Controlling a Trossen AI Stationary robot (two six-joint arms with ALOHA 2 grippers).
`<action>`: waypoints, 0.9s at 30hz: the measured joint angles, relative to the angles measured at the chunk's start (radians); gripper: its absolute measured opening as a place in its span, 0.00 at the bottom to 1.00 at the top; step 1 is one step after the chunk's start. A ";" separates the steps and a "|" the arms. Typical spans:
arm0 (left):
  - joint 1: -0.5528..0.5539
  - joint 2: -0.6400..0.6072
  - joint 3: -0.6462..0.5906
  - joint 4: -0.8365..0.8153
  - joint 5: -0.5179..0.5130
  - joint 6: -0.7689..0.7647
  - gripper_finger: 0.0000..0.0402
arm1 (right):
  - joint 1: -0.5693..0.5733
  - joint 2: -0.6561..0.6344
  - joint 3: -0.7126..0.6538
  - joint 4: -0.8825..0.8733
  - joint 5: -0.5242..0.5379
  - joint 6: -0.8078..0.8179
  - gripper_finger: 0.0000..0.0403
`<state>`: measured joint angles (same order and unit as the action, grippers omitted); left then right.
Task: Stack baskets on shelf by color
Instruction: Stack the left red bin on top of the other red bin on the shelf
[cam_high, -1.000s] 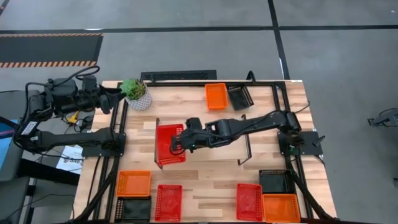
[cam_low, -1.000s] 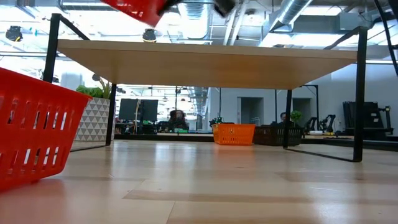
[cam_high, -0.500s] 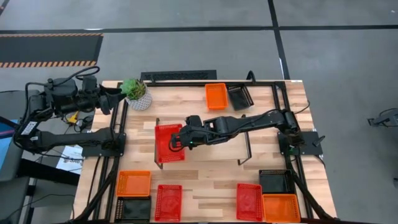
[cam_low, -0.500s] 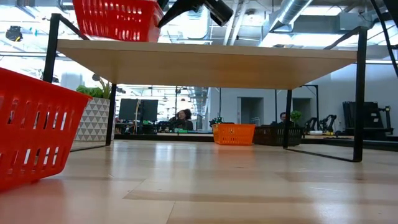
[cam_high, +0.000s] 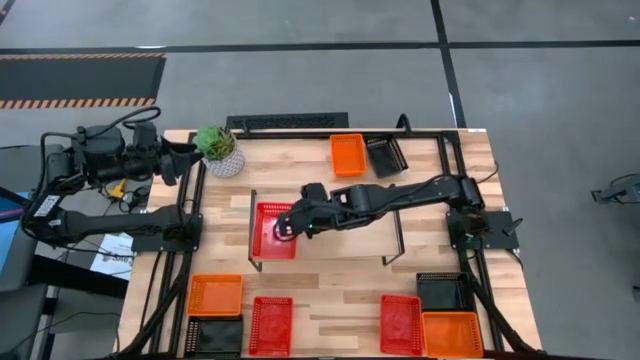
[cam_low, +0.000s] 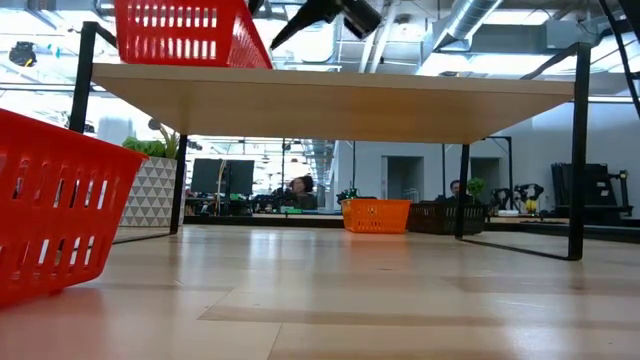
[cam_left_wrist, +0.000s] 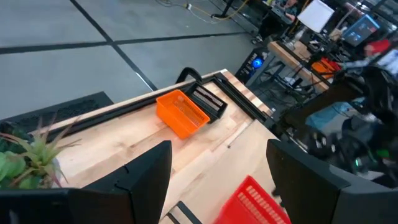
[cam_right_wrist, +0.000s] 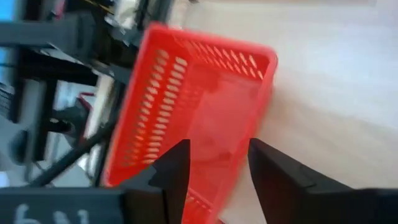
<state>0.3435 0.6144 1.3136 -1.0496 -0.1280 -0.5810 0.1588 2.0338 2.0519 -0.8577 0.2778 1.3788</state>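
Note:
A red basket (cam_high: 273, 230) sits level on the left end of the shelf (cam_high: 345, 245), its bottom on the board; the low view shows the basket (cam_low: 185, 32) on top of the shelf (cam_low: 340, 100). My right gripper (cam_high: 290, 224) hovers at the basket's right wall, open, slanting down from the table's right. In its wrist view the right gripper (cam_right_wrist: 214, 171) has the red basket (cam_right_wrist: 186, 106) just beyond its fingers. My left gripper (cam_high: 188, 160) waits open off the table's far left corner; the left wrist view shows the left gripper (cam_left_wrist: 217, 180) with nothing between its fingers.
An orange basket (cam_high: 348, 154) and a black one (cam_high: 385, 155) lie at the far edge. Near left: orange (cam_high: 215, 295), black (cam_high: 215, 335), red (cam_high: 271, 325). Near right: red (cam_high: 400, 323), black (cam_high: 443, 292), orange (cam_high: 452, 333). A potted plant (cam_high: 220, 150) stands far left.
The red basket, held tilted and clear above the shelf a second ago, has come down and levelled out on the shelf's left end. My right gripper has stayed at the basket's right wall, shifting only slightly.

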 joint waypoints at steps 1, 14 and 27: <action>0.000 0.000 0.000 -0.003 0.009 -0.003 0.62 | -0.005 -0.008 0.001 0.004 0.007 0.000 0.48; 0.000 0.000 0.000 -0.062 0.095 -0.026 0.62 | -0.027 -0.144 0.000 -0.094 0.025 -0.123 0.46; 0.000 0.002 0.000 -0.059 0.089 -0.027 0.62 | -0.118 -0.320 0.001 -0.543 0.171 -0.070 0.46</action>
<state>0.3435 0.6163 1.3132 -1.1084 -0.0395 -0.6080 0.0406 1.7134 2.0533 -1.4005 0.4484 1.3085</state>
